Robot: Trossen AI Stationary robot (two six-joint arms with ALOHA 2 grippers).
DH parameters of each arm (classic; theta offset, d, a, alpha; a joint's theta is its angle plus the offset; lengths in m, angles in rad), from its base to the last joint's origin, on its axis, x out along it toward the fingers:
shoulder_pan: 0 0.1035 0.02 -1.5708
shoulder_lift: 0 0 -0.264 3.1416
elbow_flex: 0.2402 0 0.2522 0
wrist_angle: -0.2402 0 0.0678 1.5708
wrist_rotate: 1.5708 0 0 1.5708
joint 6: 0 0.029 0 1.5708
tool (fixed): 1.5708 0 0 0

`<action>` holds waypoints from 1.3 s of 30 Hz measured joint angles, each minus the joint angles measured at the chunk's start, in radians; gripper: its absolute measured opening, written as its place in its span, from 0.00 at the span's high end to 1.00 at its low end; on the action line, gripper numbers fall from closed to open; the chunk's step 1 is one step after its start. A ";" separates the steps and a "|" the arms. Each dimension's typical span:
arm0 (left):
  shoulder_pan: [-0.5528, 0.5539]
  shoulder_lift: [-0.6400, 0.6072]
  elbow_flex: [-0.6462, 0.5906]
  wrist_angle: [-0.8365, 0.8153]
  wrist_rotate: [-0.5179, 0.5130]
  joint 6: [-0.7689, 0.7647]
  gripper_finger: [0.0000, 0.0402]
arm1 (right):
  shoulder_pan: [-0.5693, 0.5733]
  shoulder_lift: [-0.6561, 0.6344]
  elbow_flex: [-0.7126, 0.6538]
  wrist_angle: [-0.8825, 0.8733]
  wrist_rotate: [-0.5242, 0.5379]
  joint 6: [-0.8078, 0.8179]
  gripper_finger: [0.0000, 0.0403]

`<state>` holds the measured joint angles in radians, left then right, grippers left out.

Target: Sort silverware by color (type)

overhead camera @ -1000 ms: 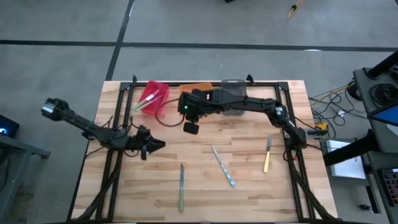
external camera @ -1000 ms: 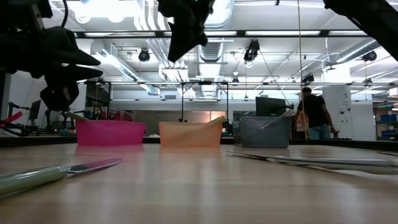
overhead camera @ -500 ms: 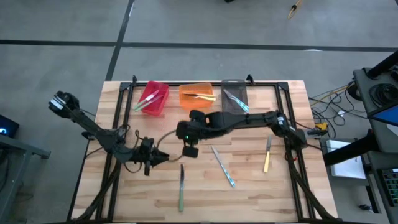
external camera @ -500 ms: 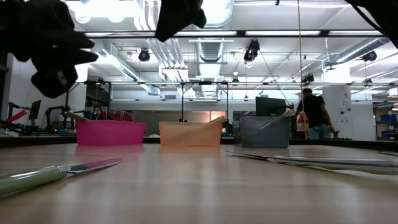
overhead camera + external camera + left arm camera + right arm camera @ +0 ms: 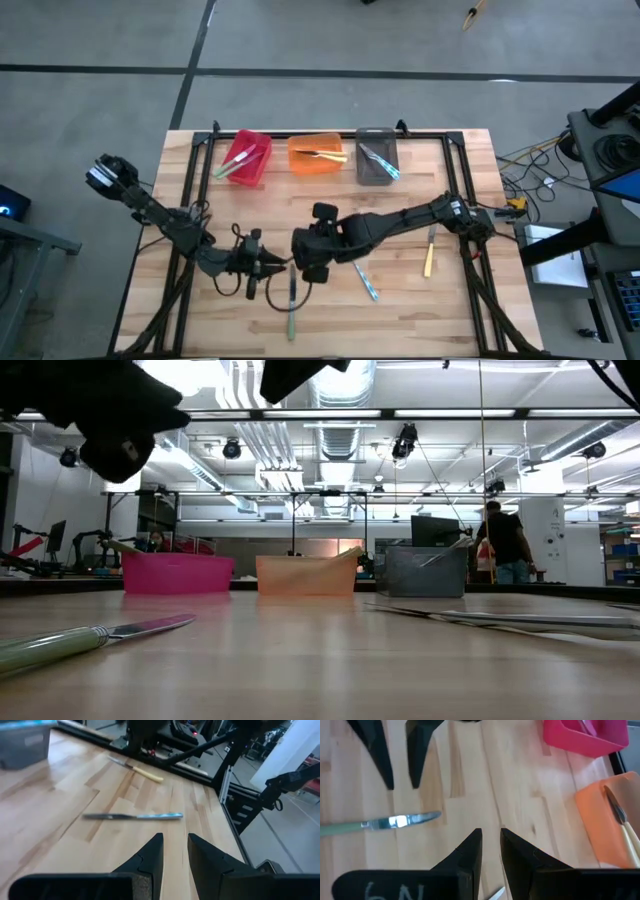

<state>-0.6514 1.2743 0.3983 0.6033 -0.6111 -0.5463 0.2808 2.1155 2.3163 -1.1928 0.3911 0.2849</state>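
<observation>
Three knives lie flat on the table: a green-handled one [image 5: 292, 300] [image 5: 380, 823] [image 5: 90, 635], a light blue-handled one [image 5: 360, 275] [image 5: 132, 816] and a pale yellow-handled one [image 5: 429, 250] [image 5: 137, 768]. My left gripper [image 5: 272, 267] [image 5: 175, 840] hovers open, with a narrow gap, just left of the green knife's blade tip. My right gripper [image 5: 303, 270] [image 5: 490, 834] hovers open, also narrowly, just right of that tip. The two face each other, and the left fingers [image 5: 375, 755] show in the right wrist view. Neither touches anything.
At the far edge stand a red bin [image 5: 245, 157] with green utensils, an orange bin [image 5: 317, 154] with two yellow ones and a grey bin [image 5: 376, 158] with a blue one. A black frame [image 5: 455, 170] borders the table. A person stands in the room behind [image 5: 505, 540].
My right gripper has swung from the orange bin at the far edge toward the near edge, to the green knife's blade. My left gripper has moved right and toward the near edge, to the same knife. The knives on the table have not moved.
</observation>
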 joint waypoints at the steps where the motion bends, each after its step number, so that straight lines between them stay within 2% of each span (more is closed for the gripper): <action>1: 0.000 -0.001 0.007 -0.001 0.000 0.018 0.82 | 0.007 0.000 -0.005 -0.004 0.002 0.001 0.85; 6: 0.025 -0.040 0.020 -0.009 0.002 0.091 0.82 | 0.034 0.000 -0.023 -0.033 0.002 0.004 0.85; 11: 0.101 -0.074 0.003 -0.019 0.008 0.124 0.82 | 0.050 0.000 -0.043 -0.042 0.003 0.003 0.85; 13: 0.152 -0.079 0.000 -0.019 0.060 0.141 0.82 | 0.052 0.000 -0.047 -0.053 0.003 0.002 0.85; 16: 0.227 -0.093 0.000 -0.048 0.194 0.177 0.82 | 0.053 -0.002 -0.053 -0.069 0.003 -0.015 0.85; 19: 0.279 -0.135 0.000 -0.108 0.295 0.136 0.82 | 0.050 -0.005 -0.055 -0.092 0.002 -0.007 0.85; 26: 0.285 -0.253 -0.001 -0.308 0.307 0.168 0.87 | 0.055 -0.045 -0.070 -0.113 0.017 0.011 0.85; 29: 0.285 -0.308 -0.001 -0.443 0.306 0.082 0.89 | 0.063 -0.051 -0.100 -0.083 0.045 0.019 0.85; 35: 0.277 -0.393 -0.001 -0.754 0.315 -0.260 0.90 | 0.061 -0.052 -0.141 -0.092 0.021 0.083 0.86; 39: 0.267 -0.407 -0.001 -0.863 0.316 -0.317 0.90 | 0.063 -0.053 -0.149 -0.093 0.018 0.126 0.86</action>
<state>-0.3847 0.8669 0.3969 -0.2600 -0.2951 -0.8635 0.3434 2.0628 2.1671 -1.2857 0.4089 0.4105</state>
